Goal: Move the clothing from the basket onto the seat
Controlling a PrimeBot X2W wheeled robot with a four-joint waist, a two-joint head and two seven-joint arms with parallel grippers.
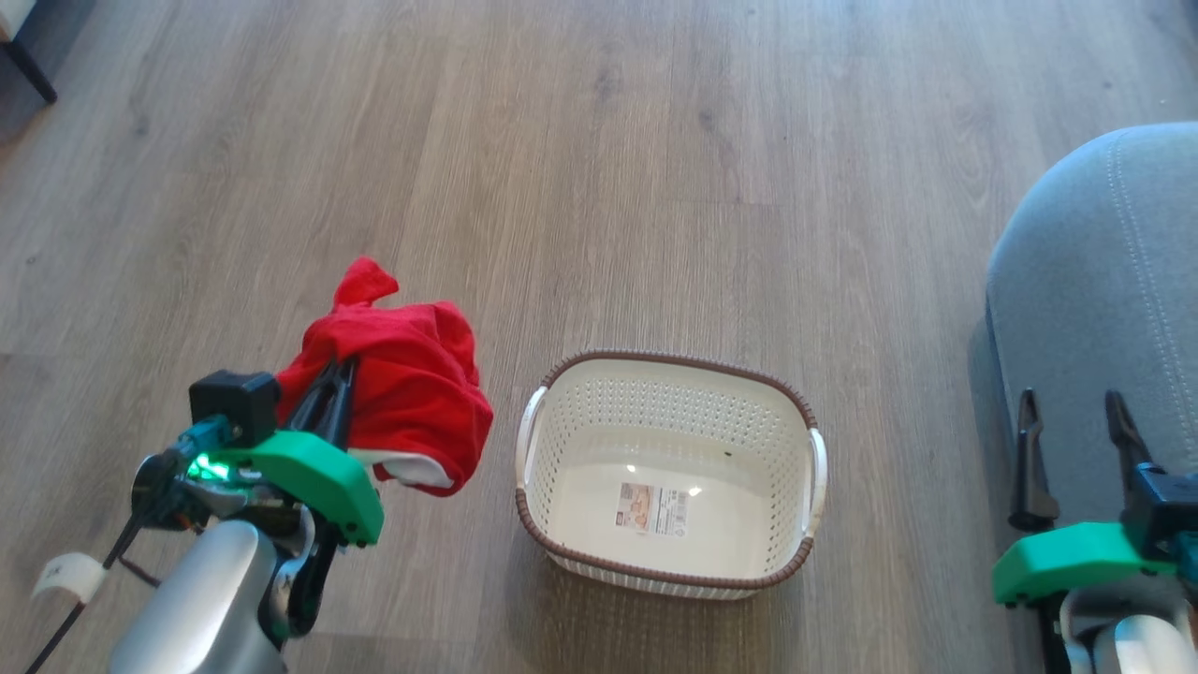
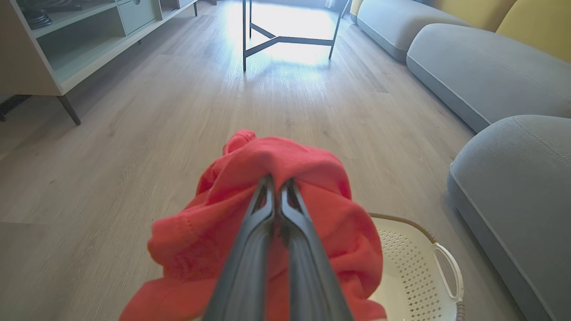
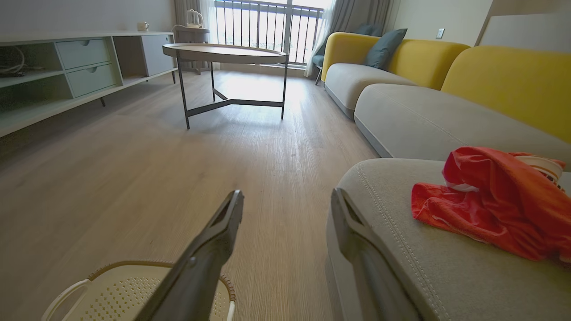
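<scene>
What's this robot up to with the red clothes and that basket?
It is emptying the basket onto the grey seat. The left gripper, jaws shut, holds one red garment up beside the basket, over the floor. The basket holds just its label sticker. A second red garment lies on the seat. The right gripper hangs open by the seat's edge, holding nothing.

Red clothing [image 1: 412, 384] aloft beside empty cream basket [image 1: 655, 402]; another garment [image 3: 490, 205] on grey seat [image 3: 392, 200].

Basket [image 1: 674, 358] on the floor [image 1: 655, 187], clothing [image 1: 412, 384] to its left, seat [image 1: 1095, 309] to its right
</scene>
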